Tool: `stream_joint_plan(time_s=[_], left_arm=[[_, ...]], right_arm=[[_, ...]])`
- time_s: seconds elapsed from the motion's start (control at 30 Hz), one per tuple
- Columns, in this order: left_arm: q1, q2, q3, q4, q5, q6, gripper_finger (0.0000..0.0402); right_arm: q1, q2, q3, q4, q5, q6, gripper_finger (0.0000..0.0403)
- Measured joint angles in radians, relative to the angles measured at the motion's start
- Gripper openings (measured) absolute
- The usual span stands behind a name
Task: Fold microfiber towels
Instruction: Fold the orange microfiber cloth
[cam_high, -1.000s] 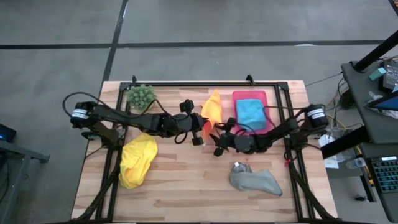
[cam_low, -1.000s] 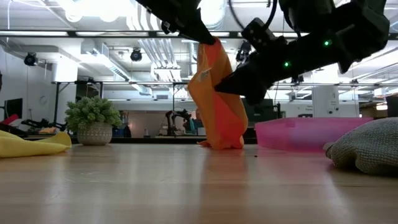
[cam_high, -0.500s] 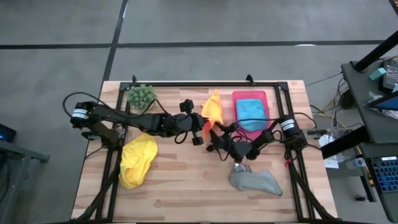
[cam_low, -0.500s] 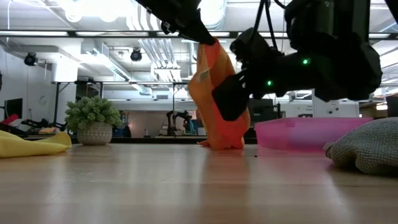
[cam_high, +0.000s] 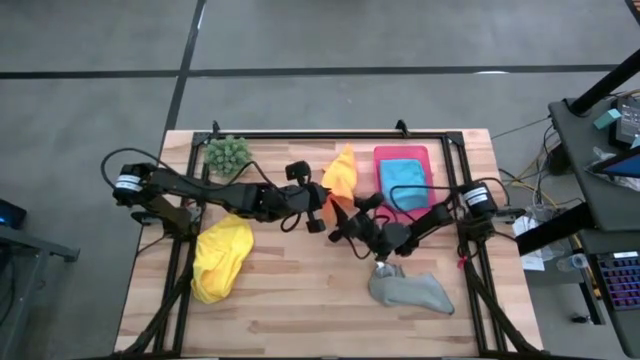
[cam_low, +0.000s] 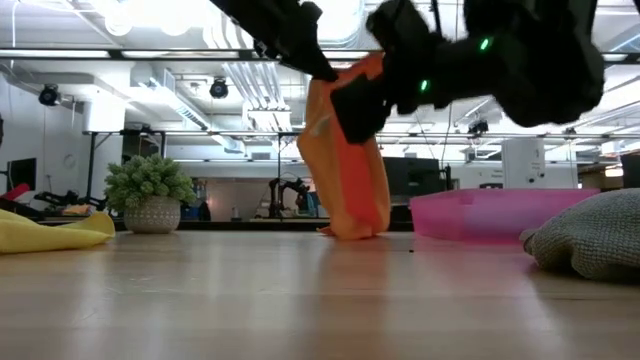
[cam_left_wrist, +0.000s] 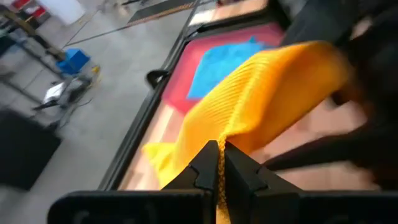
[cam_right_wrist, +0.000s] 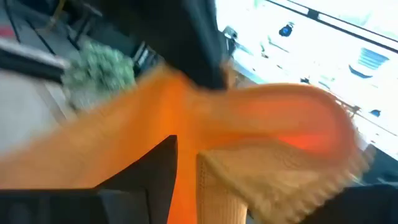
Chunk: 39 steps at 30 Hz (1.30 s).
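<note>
The orange towel (cam_low: 345, 160) hangs above the tabletop (cam_high: 300, 290), beside the pink tray (cam_high: 428, 155), clenched in the left hand (cam_high: 328, 207). The right hand (cam_high: 345, 228) is part open at the towel, not yet gripping it; a weak pinch could drop it.

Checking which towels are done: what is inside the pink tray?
A blue towel lies in the pink tray, covering most of its floor. Anything beneath the towel cannot be seen.

towels: 4 – orange (cam_high: 342, 175), yellow (cam_high: 221, 258), blue (cam_high: 404, 182), grey (cam_high: 412, 291) | tray: 1 (cam_high: 384, 154) | plant: 1 (cam_high: 227, 153)
</note>
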Motion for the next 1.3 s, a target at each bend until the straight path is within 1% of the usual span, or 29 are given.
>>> stream_joint_plan(time_s=[0.13,0.33,0.43,0.6,0.73,0.83,0.93,1.0,1.03,1.1,1.2,1.27,1.3], left_arm=[[0.0,0.0,-0.001,-0.039,-0.028,-0.001,0.0],[-0.001,0.0,-0.001,-0.043,-0.029,-0.001,0.0],[-0.001,0.0,-0.001,-0.054,-0.029,-0.001,0.0],[-0.001,0.0,-0.001,-0.081,-0.029,-0.005,0.0],[-0.001,-0.003,-0.001,-0.106,-0.001,-0.025,0.0],[-0.001,-0.01,-0.001,-0.133,0.036,-0.025,0.0004],[-0.001,-0.021,-0.002,-0.143,0.046,-0.025,0.0026],[-0.001,-0.03,-0.003,-0.159,0.048,-0.025,0.0048],[-0.001,-0.033,-0.003,-0.164,0.049,-0.025,0.0059],[-0.001,-0.038,-0.003,-0.178,0.049,-0.025,0.0083],[-0.001,-0.038,-0.003,-0.203,0.051,-0.026,0.0114],[-0.003,-0.038,-0.008,-0.212,0.072,-0.033,0.0131],[-0.003,-0.037,-0.013,-0.215,0.1,-0.051,0.0137]], right_arm=[[0.011,-0.038,0.0,0.0,0.028,-0.018,0.0173],[0.011,-0.066,0.0,-0.004,0.063,-0.035,0.0126],[0.012,-0.071,0.0,-0.003,0.085,-0.042,0.0094],[0.02,-0.076,0.0,-0.006,0.106,-0.085,0.002],[0.038,-0.114,0.002,-0.034,0.109,-0.113,0.001],[0.055,-0.178,0.002,-0.12,0.108,-0.101,0.0009],[0.065,-0.266,0.003,-0.308,0.105,-0.019,0.0008],[0.065,-0.34,0.008,-0.505,0.097,0.099,0.0008],[0.064,-0.381,0.016,-0.637,0.082,0.175,0.0008],[0.059,-0.461,0.048,-0.934,0.003,0.384,0.0008],[0.024,-0.548,0.128,-1.341,-0.199,0.721,0.0008],[-0.004,-0.576,0.18,-1.524,-0.293,0.87,0.0008],[-0.014,-0.581,0.199,-1.585,-0.311,0.91,0.0008]])
